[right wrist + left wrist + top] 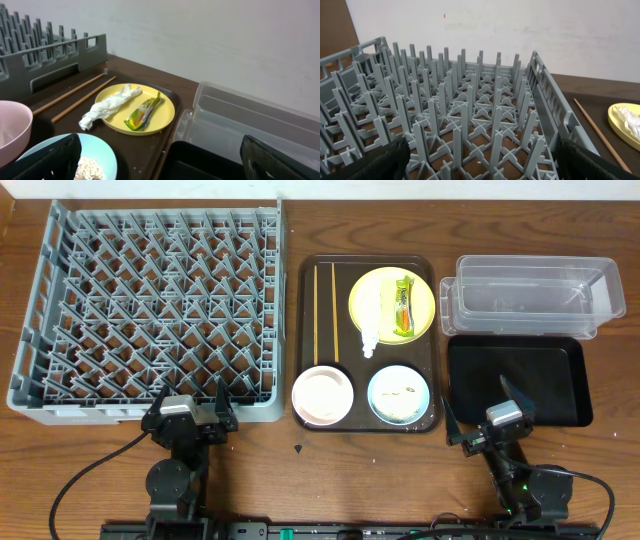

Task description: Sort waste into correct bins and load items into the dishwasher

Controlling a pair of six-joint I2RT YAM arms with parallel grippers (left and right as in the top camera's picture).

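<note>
A dark brown serving tray [305, 330] holds a yellow plate [422, 297] with a white crumpled napkin [369, 315] and a green-and-orange wrapper [404, 304], two chopsticks [325, 310], a pink bowl [323, 394] and a light blue bowl [399, 395] with rice scraps [402, 392]. The grey dish rack [150, 310] stands at the left. The clear tub [530, 295] and black tray [520, 380] are at the right. My left gripper [190, 408] is open at the rack's front edge. My right gripper [487, 416] is open at the black tray's front left corner. Both are empty.
The right wrist view shows the plate [165, 112], napkin [107, 106], wrapper [143, 112], chopsticks [75, 97], blue bowl [102, 155] and tub [250, 120]. The left wrist view shows the rack's pegs [465, 115]. Bare wooden table lies along the front.
</note>
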